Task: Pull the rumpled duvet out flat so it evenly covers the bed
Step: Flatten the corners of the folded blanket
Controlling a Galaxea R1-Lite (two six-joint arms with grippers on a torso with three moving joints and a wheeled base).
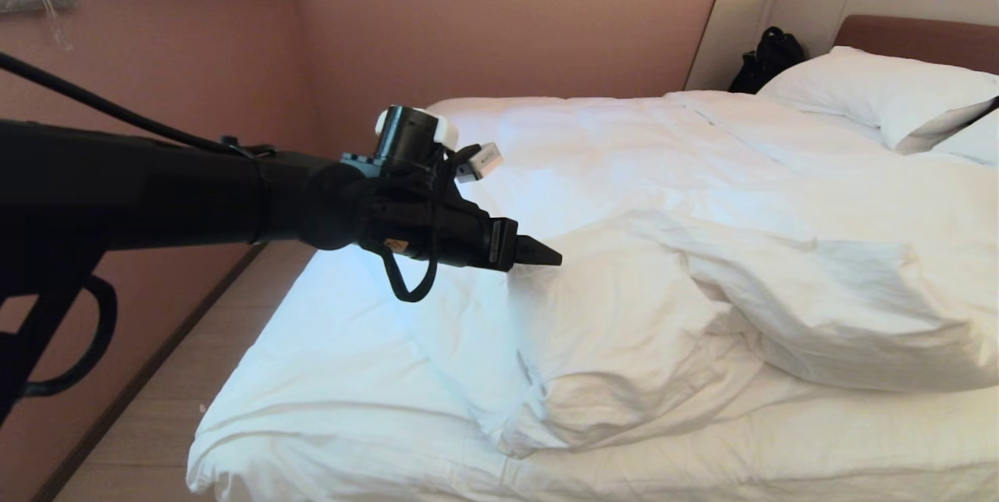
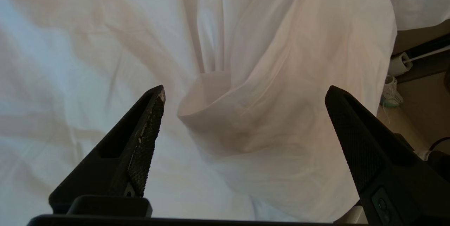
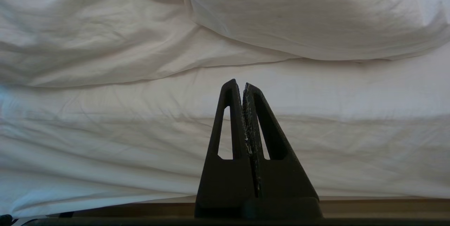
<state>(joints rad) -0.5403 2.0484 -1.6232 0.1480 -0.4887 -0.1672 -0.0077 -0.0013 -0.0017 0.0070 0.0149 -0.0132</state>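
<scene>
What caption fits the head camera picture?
Left gripper hovers open over the rumpled white duvet on the bed.

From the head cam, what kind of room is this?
Looks like a hotel-style bedroom, probably. A wide bed with a rumpled white duvet, white pillows against a padded headboard lit by a strip above, and a black bag beside them.

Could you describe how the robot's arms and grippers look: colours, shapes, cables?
The left arm is matte black and tubular, with a looping black cable and a black-and-white cylinder on its wrist. The left gripper has two black, pointed, triangular fingers with textured pads. The right gripper looks the same, with hollow cut-outs and scuffed edges.
</scene>
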